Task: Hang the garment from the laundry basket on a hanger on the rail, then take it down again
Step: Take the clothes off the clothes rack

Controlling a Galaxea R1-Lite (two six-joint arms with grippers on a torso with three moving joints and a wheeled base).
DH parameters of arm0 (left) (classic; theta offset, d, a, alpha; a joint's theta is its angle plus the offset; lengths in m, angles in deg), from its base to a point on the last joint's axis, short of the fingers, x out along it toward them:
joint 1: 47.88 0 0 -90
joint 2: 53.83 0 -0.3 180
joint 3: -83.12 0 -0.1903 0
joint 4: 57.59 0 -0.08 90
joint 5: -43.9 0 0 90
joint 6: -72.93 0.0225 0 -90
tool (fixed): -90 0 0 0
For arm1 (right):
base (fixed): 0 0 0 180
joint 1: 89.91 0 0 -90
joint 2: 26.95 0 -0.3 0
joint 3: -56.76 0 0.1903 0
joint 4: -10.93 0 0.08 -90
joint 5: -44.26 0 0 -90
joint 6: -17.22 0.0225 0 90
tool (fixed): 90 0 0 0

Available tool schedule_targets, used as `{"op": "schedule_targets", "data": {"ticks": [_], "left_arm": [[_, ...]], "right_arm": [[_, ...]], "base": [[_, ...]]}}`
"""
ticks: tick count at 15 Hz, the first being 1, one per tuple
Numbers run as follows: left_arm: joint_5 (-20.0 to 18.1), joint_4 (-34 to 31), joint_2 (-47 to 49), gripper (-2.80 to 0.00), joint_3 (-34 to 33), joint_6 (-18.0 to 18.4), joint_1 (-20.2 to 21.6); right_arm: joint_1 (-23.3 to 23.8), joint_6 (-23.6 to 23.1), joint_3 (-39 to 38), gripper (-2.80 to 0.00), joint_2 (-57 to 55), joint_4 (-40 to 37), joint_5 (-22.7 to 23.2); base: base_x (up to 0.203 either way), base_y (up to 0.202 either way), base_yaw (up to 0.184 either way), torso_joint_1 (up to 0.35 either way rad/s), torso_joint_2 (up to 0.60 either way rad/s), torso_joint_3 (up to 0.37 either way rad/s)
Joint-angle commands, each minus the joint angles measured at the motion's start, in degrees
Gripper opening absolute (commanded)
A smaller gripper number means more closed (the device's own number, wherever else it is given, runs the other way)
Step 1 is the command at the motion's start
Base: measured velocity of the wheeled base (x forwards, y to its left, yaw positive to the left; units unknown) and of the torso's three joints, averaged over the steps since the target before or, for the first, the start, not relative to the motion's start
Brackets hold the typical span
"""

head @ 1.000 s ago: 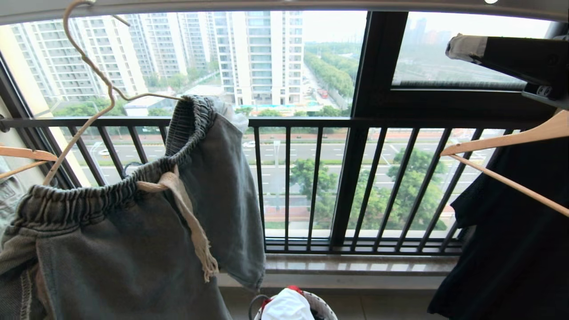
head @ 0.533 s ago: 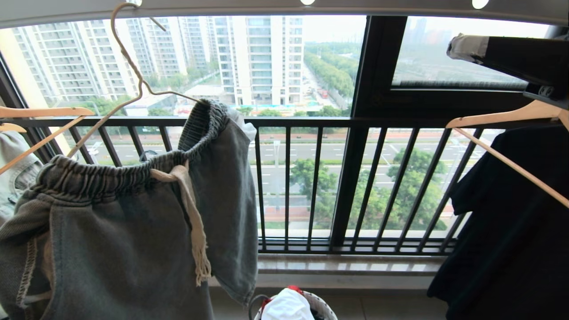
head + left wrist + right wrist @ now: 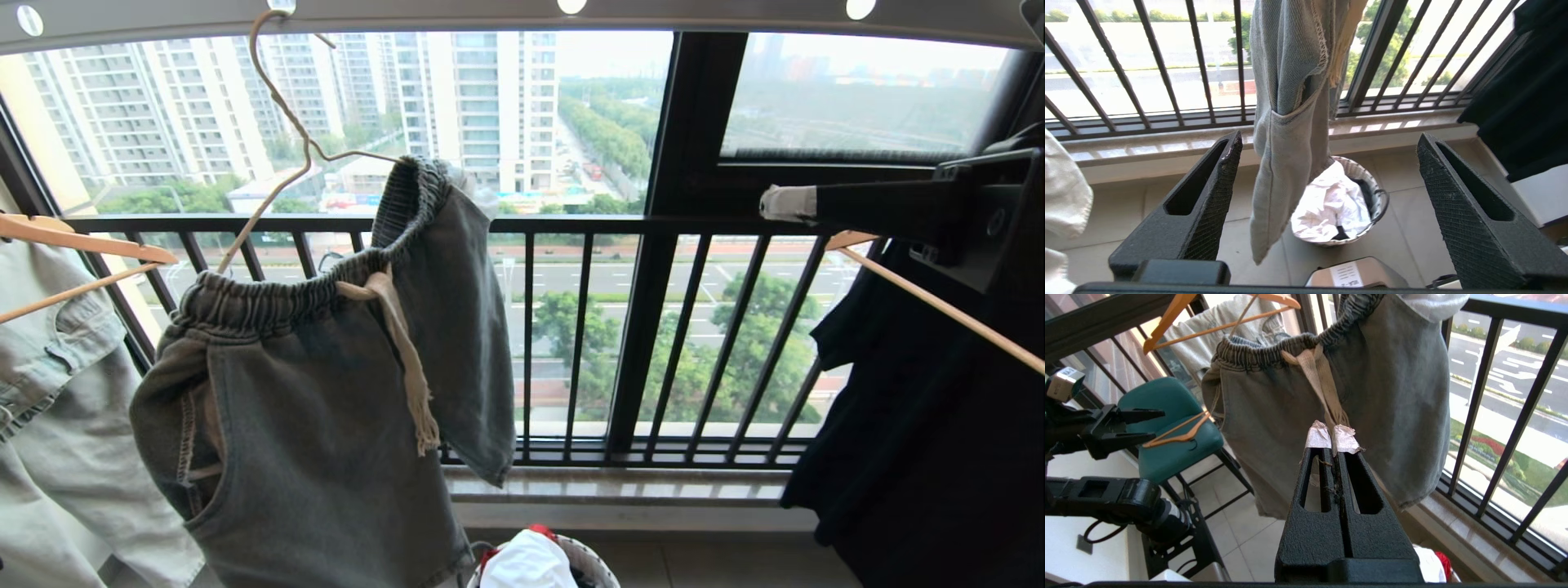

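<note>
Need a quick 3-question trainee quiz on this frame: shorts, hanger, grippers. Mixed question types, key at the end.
1. True or false: the wire hanger carrying the denim shorts is hooked into the rail.
2. Left gripper: A) clamped on the shorts B) open, holding nothing C) holding a wooden hanger.
3. Fill in: the right gripper is ____, its taped tips in front of the shorts.

Key: 1 true; 2 B; 3 shut.
</note>
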Motion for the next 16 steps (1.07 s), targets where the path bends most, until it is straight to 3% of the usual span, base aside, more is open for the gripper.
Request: {"op": "schedule_targets", "data": {"ticks": [1, 6, 9, 13, 16], "left_arm": [[-0.05, -0.02, -0.31, -2.80, 1.48, -1.79, 0.09], [0.24, -0.02, -0.19, -2.80, 2.16, -1.57, 0.77], [-0.20, -0.26, 0.43, -2.80, 3.42, -2.05, 6.26], [0.23, -0.42, -2.50, -2.80, 3.16, -2.10, 15.82], [-0.04, -0.60, -5.24, -2.80, 3.17, -2.08, 23.31]], "right_arm": [[0.05, 0.14, -0.41, -2.80, 3.74, -6.10, -0.21], [0.09, 0.30, -9.43, -2.80, 14.57, -15.07, -8.52], [0.10, 0.31, -13.80, -2.80, 23.99, -20.85, -12.27], [0.17, 3.22, -14.77, -2.80, 36.46, -36.74, -18.71], [5.19, 6.71, -14.79, -2.80, 44.79, -46.78, -25.49]], "base": [[0.000, 0.000, 0.000, 0.000, 0.00, 0.000], [0.000, 0.000, 0.000, 0.000, 0.00, 0.000], [0.000, 0.000, 0.000, 0.000, 0.00, 0.000], [0.000, 0.000, 0.000, 0.000, 0.00, 0.000], [0.000, 0.000, 0.000, 0.000, 0.00, 0.000]]}}
